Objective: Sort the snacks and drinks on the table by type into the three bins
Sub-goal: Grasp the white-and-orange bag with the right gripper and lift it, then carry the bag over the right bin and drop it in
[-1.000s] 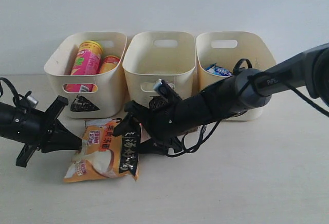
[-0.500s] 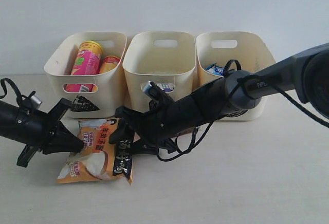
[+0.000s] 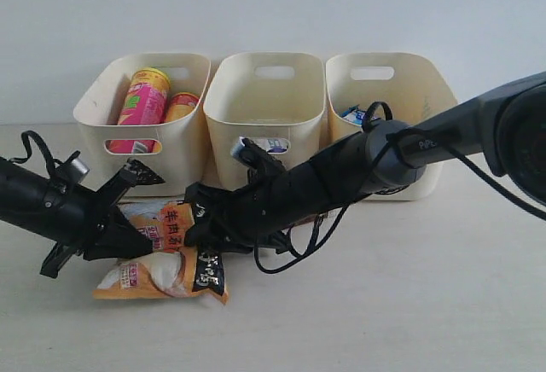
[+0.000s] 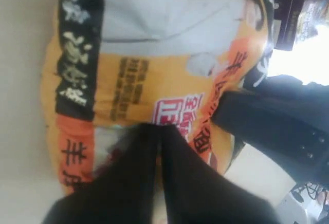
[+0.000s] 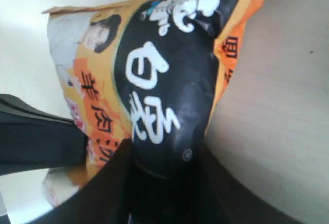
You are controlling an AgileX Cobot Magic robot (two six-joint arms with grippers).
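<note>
packet (image 3: 162, 263), orange and white with a black panel (image 5: 154, 111), lies flat on the table (image 3: 409, 312). it is on the near side, left of centre, just in front of the left bin (image 3: 92, 116) and middle bin (image 3: 264, 103). two black arms meet over it.

left gripper (image 3: 139, 242) enters from the left with its jaws pressed together, the tip resting on the packet's left part. right gripper (image 3: 198, 229) reaches across the middle. its jaws sit either side of the black panel, close against it, but whether they truly pinch it cannot be told.

on the far side, the left bin holds a pink tube (image 3: 141, 103) and a yellow tube (image 3: 182, 106). the right bin (image 3: 426, 90) holds a blue packet (image 3: 363, 117), likely where this one belongs.

risks from here:
- the film looks slick and puffy, so a hold on one edge may slide off as the bag lifts.
- if the left tip presses down while the right lifts, the bag could tear or jerk free.
- the arms are very close and could knock each other.
- a dangling bag may catch a bin on the way right.
</note>
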